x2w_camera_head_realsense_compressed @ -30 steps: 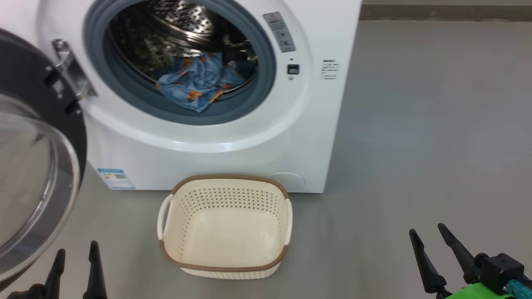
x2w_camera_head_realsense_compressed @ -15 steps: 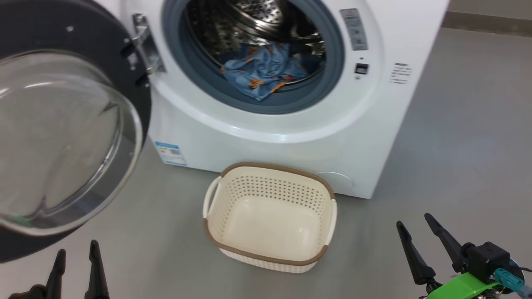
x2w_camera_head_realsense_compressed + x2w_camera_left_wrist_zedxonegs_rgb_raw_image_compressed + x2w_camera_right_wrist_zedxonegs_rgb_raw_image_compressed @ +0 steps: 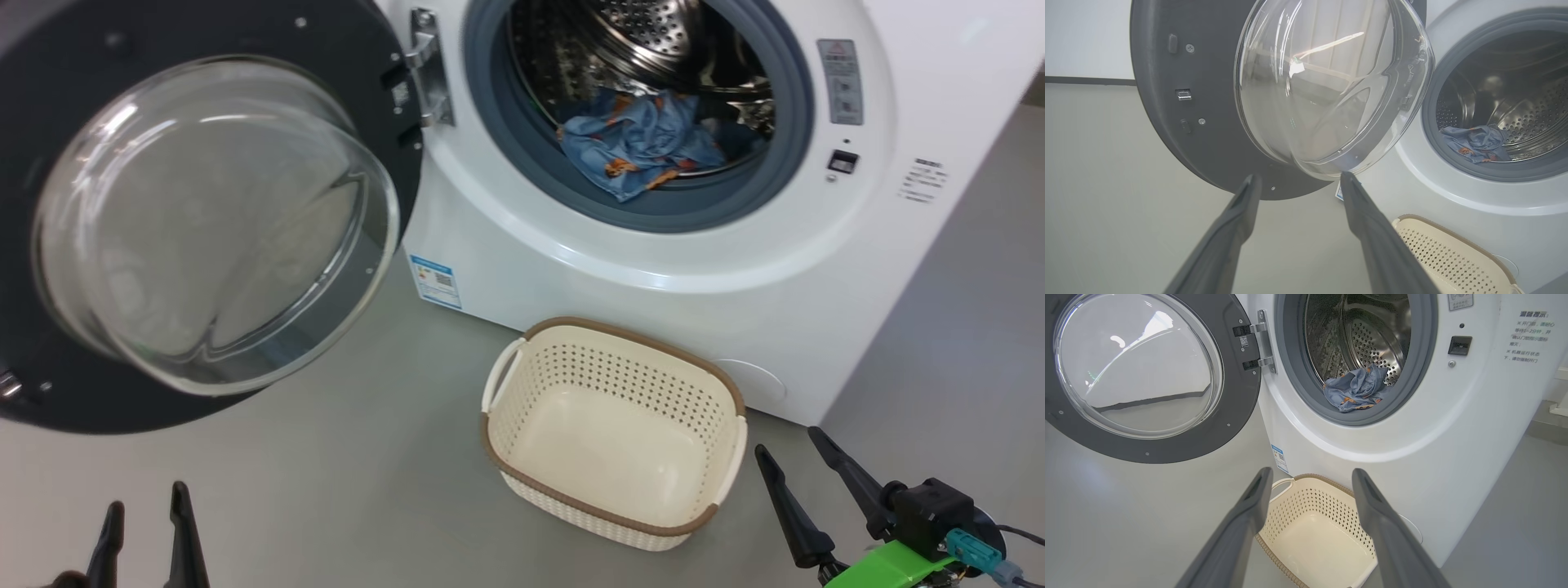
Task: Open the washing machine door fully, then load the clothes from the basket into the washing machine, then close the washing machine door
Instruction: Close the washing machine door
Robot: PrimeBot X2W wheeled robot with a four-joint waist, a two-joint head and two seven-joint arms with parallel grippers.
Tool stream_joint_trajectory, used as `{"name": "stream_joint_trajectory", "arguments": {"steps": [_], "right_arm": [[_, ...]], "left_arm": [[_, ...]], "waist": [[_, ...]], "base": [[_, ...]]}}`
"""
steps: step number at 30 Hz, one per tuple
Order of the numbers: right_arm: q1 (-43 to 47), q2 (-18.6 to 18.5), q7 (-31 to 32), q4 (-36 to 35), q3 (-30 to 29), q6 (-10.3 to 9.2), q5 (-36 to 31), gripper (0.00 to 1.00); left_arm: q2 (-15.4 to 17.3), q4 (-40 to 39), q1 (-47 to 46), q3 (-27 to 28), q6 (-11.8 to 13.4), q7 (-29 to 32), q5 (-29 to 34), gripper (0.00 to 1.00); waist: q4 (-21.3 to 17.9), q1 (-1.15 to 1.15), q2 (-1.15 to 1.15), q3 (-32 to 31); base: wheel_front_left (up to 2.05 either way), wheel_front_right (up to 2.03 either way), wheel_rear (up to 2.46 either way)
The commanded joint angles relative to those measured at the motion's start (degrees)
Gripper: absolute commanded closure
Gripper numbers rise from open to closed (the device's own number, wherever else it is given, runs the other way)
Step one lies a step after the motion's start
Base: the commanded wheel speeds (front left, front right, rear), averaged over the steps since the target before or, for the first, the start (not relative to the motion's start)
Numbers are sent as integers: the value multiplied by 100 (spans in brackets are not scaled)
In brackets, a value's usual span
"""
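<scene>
Right now the washing machine door (image 3: 204, 220) stands swung wide open to the left of the washing machine (image 3: 653, 269), hanging on a steel hinge (image 3: 429, 69), with its black inner face and bulging glass bowl turned outward. Inside the perforated steel drum (image 3: 653, 33) the clothes (image 3: 637, 143) lie in a crumpled blue bundle at the front of the opening. One orange-printed corner droops onto the grey-blue rubber ring (image 3: 678, 216). The basket (image 3: 620, 371) sits upright on the grey floor (image 3: 326, 490) just in front of the machine, below the opening and slightly to its right, with its smooth cream bottom in full view. A small blue label sticker (image 3: 434, 280) marks the machine's lower left front. The left gripper (image 3: 147, 498) hovers low over the floor beneath the open door, its jaws spread apart and holding nothing; in the left wrist view its fingers point at the lower edge of the glass bowl. The right gripper (image 3: 785, 438) hangs just beside the basket's right end, its jaws likewise wide apart and holding nothing, and in the right wrist view they frame the basket.
</scene>
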Motion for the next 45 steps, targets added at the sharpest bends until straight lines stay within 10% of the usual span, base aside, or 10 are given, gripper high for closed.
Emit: {"name": "stream_joint_trajectory", "arguments": {"steps": [1,23,30,40,45], "right_arm": [[-171,-78,-28,-103,138,9,94,0],[-187,-52,-28,-71,254,9,118,0],[-224,-73,-28,-103,216,9,104,0],[-270,-89,-28,-146,136,9,68,0],[-333,-120,-28,-172,107,9,47,0]], "left_arm": [[70,-158,9,210,-8,-37,42,0],[59,-252,83,238,-8,-37,-98,0],[59,-426,-116,379,-8,-37,-136,100],[610,-1038,-734,917,-8,-37,-717,100],[1479,-959,-1389,1114,-8,-37,-1250,100]], "waist": [[240,0,0,-64],[529,0,0,-45],[469,0,0,83],[381,0,0,304],[350,0,0,453]], "base": [[0,0,0],[0,0,0],[0,0,0],[0,0,0],[0,0,0]]}}
